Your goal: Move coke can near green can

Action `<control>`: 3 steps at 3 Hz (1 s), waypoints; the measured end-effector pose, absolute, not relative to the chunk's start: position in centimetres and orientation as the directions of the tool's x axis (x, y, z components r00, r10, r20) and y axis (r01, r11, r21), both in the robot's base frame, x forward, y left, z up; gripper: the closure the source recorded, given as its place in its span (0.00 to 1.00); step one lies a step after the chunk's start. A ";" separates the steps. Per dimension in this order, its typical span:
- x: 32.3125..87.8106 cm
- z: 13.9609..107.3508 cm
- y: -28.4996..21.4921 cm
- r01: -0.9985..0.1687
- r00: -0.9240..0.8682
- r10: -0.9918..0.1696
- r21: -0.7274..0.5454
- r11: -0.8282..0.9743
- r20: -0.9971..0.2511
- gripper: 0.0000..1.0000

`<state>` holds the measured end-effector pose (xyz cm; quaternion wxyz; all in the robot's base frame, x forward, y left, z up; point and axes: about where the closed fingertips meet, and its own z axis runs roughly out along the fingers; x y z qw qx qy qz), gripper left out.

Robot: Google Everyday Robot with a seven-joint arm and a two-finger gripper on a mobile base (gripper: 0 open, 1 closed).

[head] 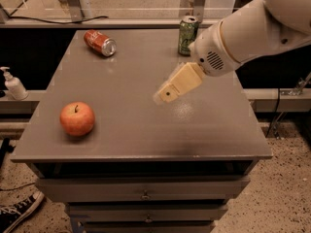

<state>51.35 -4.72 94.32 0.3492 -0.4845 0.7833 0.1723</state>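
The coke can (99, 42) lies on its side at the far left of the grey table (131, 125), silver end toward the right. The green can (187, 35) stands upright at the far edge, right of centre. My gripper (163, 96) hangs over the middle of the table on a tan wrist and a white arm (243, 33) that comes in from the upper right. It is well apart from both cans and holds nothing that I can see.
A red-orange apple (77, 119) sits near the front left of the table. A white pump bottle (14, 84) stands on a ledge off the left side. Drawers are below the tabletop. A sneaker (14, 216) lies on the floor at the lower left.
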 end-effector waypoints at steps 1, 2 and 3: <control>51.3 94.3 -4.7 -0.879 -0.287 -0.639 -0.069 0.471 -0.714 0.00; 52.7 93.9 -2.6 -0.879 -0.268 -0.618 -0.074 0.470 -0.739 0.00; 55.9 93.7 1.0 -0.884 -0.220 -0.578 -0.090 0.459 -0.785 0.00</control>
